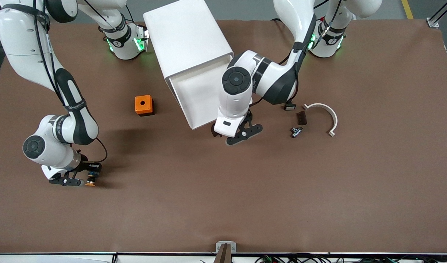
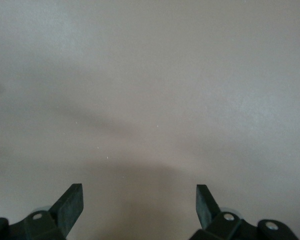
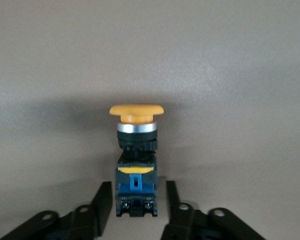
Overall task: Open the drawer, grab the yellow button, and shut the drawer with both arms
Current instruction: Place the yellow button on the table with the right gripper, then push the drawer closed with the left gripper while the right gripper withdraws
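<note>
The drawer point(image 1: 196, 96), the uppermost one of the white cabinet point(image 1: 188, 36), stands pulled out, and its tray shows nothing inside. My left gripper point(image 1: 235, 134) hangs open at the drawer's front edge, and in the left wrist view nothing lies between its fingers point(image 2: 70, 205). The button point(image 1: 90, 181), with orange cap, black body and blue rear, lies on the brown table toward the right arm's end, nearer to the front camera than the cabinet. My right gripper point(image 1: 85, 177) is low at it, open. Its fingers point(image 3: 104, 200) flank the button's point(image 3: 136, 150) blue end with a gap on each side.
An orange cube with a round hole point(image 1: 143, 105) sits beside the drawer toward the right arm's end. Toward the left arm's end lie a white curved piece point(image 1: 324, 114), a dark brown block point(image 1: 301, 117), a small metal part point(image 1: 295, 131) and a black-and-white part point(image 1: 289, 106).
</note>
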Controlling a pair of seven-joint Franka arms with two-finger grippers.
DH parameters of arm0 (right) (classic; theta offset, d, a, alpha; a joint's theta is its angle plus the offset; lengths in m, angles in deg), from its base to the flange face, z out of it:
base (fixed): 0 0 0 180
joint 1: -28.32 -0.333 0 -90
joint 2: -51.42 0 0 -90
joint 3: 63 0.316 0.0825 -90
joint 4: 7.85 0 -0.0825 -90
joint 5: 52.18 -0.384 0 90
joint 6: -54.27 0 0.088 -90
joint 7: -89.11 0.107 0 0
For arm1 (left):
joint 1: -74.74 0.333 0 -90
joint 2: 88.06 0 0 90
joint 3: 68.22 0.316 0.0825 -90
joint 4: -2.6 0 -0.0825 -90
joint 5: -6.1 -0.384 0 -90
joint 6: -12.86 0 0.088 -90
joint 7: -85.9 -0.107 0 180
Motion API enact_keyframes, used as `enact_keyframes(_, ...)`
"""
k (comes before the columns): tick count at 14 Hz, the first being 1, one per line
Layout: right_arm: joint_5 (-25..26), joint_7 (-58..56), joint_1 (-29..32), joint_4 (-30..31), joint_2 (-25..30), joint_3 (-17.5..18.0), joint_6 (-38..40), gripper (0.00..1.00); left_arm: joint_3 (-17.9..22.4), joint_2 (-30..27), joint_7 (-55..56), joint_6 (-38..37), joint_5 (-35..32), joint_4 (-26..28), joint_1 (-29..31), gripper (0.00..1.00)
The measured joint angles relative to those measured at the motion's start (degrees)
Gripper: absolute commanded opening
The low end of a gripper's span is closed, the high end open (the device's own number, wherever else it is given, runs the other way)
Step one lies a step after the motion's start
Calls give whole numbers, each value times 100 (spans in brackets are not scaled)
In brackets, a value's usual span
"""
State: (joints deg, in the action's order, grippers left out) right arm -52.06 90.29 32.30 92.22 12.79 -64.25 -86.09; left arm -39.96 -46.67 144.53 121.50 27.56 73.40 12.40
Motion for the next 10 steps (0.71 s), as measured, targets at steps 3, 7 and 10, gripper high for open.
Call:
enact_keyframes(3,0,-13,-9,-238,60,22,518,100,-4,-2,208,-136,0,0,-131,99)
enact_keyframes(7,0,-12,-71,-788,599,74,2050,100,-82,-8,241,-497,66,-2,-292,99)
enact_keyframes(10,0,-12,-160,-884,1332,94,2995,100,-322,-84,313,-785,212,-2,-296,99)
